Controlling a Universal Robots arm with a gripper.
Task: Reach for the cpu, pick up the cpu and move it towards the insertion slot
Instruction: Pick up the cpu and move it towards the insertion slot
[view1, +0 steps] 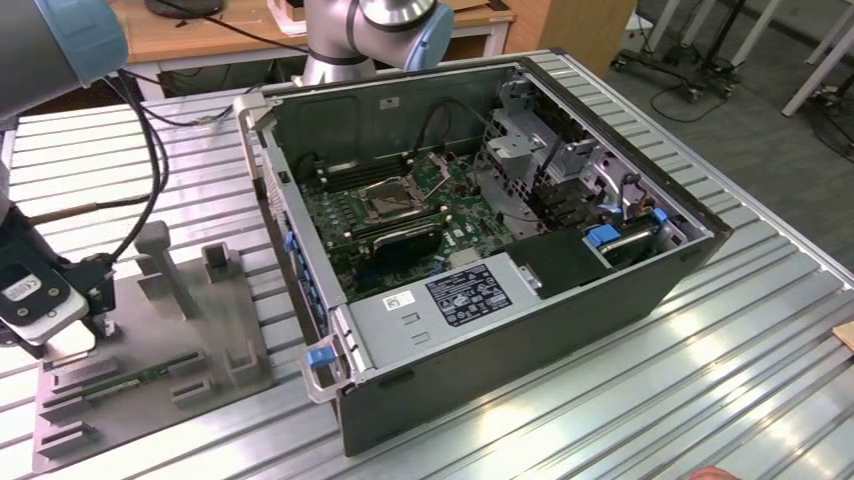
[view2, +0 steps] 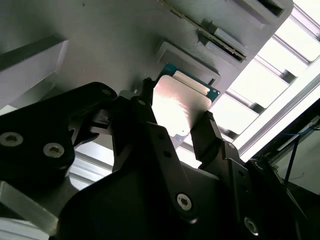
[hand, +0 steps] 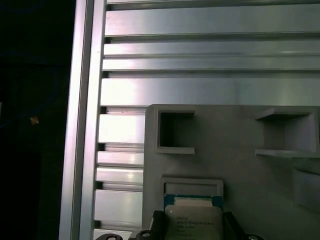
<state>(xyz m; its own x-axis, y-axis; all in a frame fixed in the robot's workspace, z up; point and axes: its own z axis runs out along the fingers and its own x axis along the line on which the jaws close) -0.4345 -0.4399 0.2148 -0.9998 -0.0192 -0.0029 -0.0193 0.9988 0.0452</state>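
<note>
The cpu (view2: 180, 102) is a flat square chip with a silvery top and a green-blue rim. It sits between my gripper's (view2: 175, 107) two black fingers, which press on its opposite edges, just off a framed recess of the grey holder (view2: 115, 45). In the first wrist view the cpu (hand: 192, 220) shows at the picture's edge with the gripper (hand: 192, 225) around it. In the exterior view the gripper (view1: 80, 335) hangs over the holder (view1: 160, 330) at the exterior view's left. The insertion slot (view1: 390, 200), with a silver frame and dark centre, lies on the board inside the open computer case (view1: 641, 290).
A green memory stick (view1: 134, 378) lies in the holder, also seen in the second wrist view (view2: 210, 32). Upright grey posts (view1: 158, 262) rise from the holder. The case's raised side wall (view1: 287, 235) stands between holder and slot. Cables (view1: 154, 150) trail from the arm over the slatted table (view1: 747, 370).
</note>
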